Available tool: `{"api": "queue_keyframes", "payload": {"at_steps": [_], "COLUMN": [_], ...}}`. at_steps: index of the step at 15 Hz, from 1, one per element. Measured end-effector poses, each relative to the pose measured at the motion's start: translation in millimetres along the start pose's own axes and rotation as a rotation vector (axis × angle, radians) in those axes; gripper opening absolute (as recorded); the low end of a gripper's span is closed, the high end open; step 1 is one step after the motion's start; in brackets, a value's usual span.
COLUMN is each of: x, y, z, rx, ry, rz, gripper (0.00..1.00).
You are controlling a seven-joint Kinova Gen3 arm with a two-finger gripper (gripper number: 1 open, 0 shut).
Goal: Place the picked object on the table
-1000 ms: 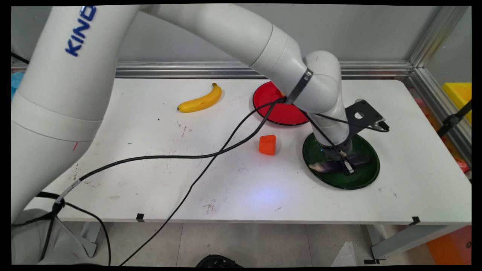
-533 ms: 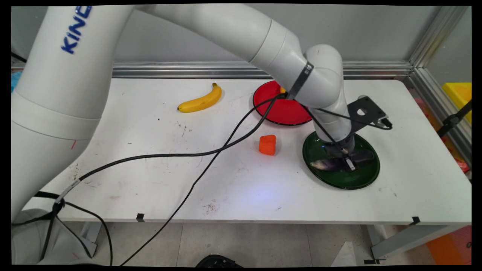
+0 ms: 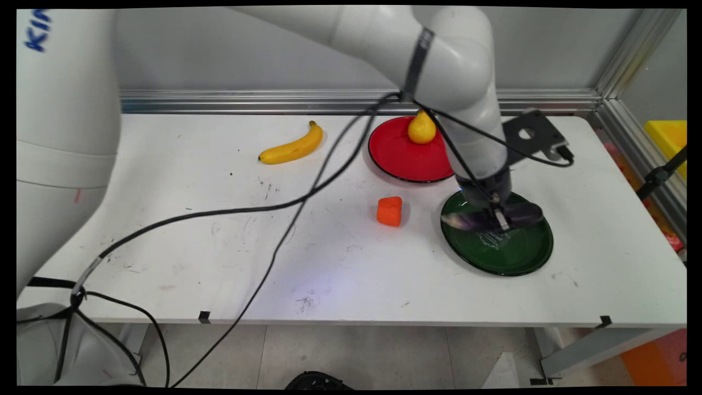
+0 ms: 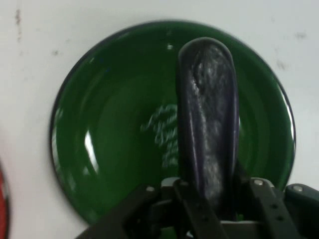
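Eggplant: a dark purple eggplant is pinched between the gripper's fingers and hangs above the green plate, apart from it; in the hand view the plate's lettered middle shows bare under it.
Grip: the gripper clamps the eggplant near its middle, crosswise, so both ends stick out level to either side in the main view; a hold at the middle looks likely to keep it from tipping.
Fingers: pressed in against the eggplant's sides, seen in the hand view as black linkage hugging its lower part.
Green plate: sits on the table toward its right side, directly under the hand, nothing resting on it.
Arm: reaches in from the upper left, the wrist bent so the hand points down at a slant over the green plate; black cables drape from the wrist across the table.
Red plate: the red plate lies just behind the green one, with a yellow pear upright at its far rim.
Block: an orange block lies between the two plates' left sides, touching neither.
Banana: a banana lies well apart, toward the far left.
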Motion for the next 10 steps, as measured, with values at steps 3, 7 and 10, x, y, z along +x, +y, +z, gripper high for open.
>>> {"api": "queue_keyframes", "payload": {"at_steps": [3, 7, 10], "x": [-18, -51, -72], "y": [-3, -4, -5], "z": [-37, -80, -96], "rx": [0.000, -0.017, -0.039], "ry": [-0.039, -0.102, -0.144], "rz": [0.039, 0.102, 0.165], "gripper": [0.00, 0.00, 0.00]}}
